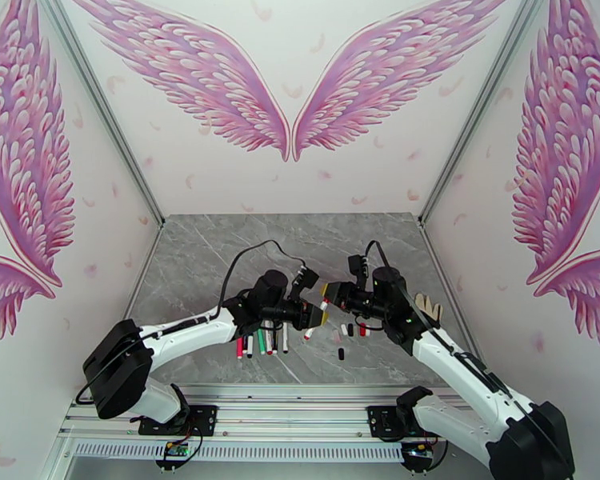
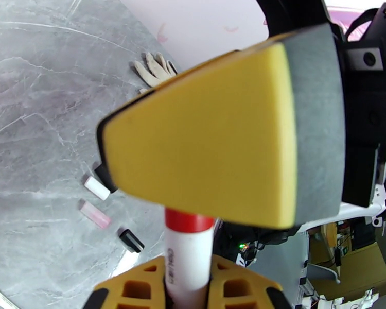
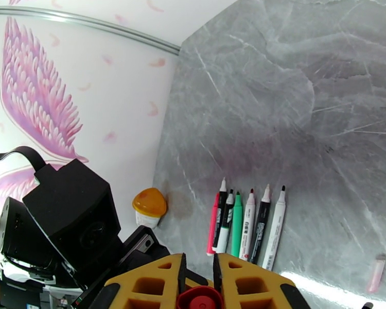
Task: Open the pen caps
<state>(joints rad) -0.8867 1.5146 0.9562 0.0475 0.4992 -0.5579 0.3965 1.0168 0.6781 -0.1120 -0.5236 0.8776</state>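
Observation:
A white pen [image 2: 187,258] with a red band sits upright between my left gripper's [image 2: 188,276] yellow fingers, which are shut on its barrel. Its top end is hidden behind the yellow pad of my right gripper [image 3: 199,276], whose fingers are shut on a red pen cap [image 3: 199,298]. Over the table's middle the left gripper [image 1: 312,315] and right gripper [image 1: 329,297] meet tip to tip, and the pen's tail [image 1: 309,333] sticks out below. Loose caps lie on the table: white [image 2: 97,187], pink [image 2: 94,213] and black [image 2: 131,240].
A row of several uncapped pens [image 3: 244,227] lies side by side near the left arm, also seen from above [image 1: 260,343]. More loose caps [image 1: 352,330] lie by the right arm. A pale glove [image 1: 430,307] rests at the table's right edge.

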